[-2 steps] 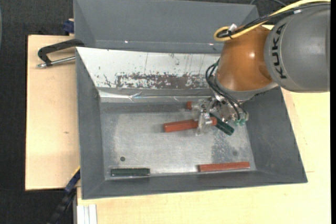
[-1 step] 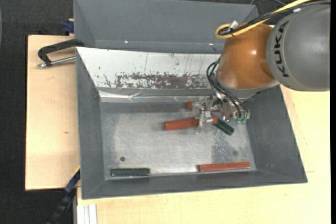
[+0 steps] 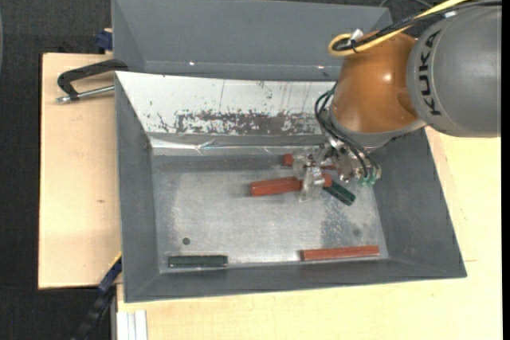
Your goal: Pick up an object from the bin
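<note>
The gripper is seen at the right end of a red stick in the middle of the bin. The stick's long axis runs leftward from it (almost level across the view). Whether the gripper is clenched cannot be told.

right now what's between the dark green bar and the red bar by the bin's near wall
Only bare bin floor, seen in the camera view.

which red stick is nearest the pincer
The middle red stick, its right end by the pincer; the other red stick lies apart, against the front wall of the bin.
</note>
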`<state>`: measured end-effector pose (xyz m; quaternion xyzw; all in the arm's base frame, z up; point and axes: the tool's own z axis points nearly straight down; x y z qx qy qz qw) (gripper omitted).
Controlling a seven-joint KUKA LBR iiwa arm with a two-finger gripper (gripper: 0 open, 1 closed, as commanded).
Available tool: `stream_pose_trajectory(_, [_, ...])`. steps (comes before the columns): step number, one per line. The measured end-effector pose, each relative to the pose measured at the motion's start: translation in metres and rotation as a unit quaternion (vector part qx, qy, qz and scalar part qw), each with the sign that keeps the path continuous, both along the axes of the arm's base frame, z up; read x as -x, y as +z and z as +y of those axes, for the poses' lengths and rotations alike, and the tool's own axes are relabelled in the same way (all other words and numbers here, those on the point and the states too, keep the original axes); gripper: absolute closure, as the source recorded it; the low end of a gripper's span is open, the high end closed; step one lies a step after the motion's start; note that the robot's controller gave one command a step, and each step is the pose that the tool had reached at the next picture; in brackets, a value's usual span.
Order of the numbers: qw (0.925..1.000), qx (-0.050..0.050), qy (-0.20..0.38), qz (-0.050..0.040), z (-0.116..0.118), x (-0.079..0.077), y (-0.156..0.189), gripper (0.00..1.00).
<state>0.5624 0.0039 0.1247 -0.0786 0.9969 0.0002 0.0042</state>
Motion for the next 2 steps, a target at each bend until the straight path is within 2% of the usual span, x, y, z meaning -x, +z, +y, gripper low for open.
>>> stream_pose_trajectory(2, [1.0,0.0,0.0,0.0033,0.0,0.001,0.022,1.0])
